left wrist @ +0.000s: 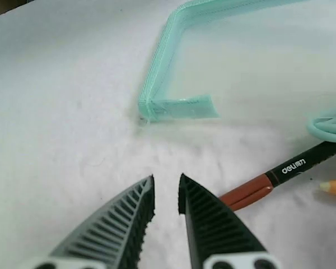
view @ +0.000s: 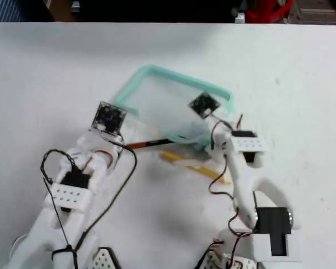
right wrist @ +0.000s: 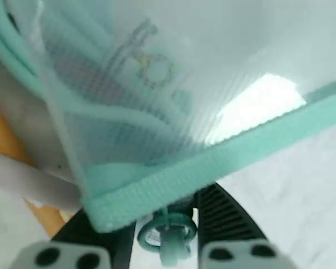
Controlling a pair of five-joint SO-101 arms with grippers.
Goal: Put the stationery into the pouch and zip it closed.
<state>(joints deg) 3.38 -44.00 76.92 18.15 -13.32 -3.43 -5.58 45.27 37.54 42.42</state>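
Pouch [view: 168, 101] edge sits pinched in right gripper [right wrist: 165, 221]; left gripper [left wrist: 166, 180] gapes.

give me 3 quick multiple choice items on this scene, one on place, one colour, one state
1. The yellow pencil lies: A on the table outside the pouch; B inside the pouch; C in a cup.
2. The pouch's edging is: A red; B mint green; C black.
3. The left gripper is: A shut on the pouch; B shut on the pencil; C open, empty.
Answers: A, it rests on bare table; B, green trim rims the clear pouch; C, its fingers stand apart holding nothing.
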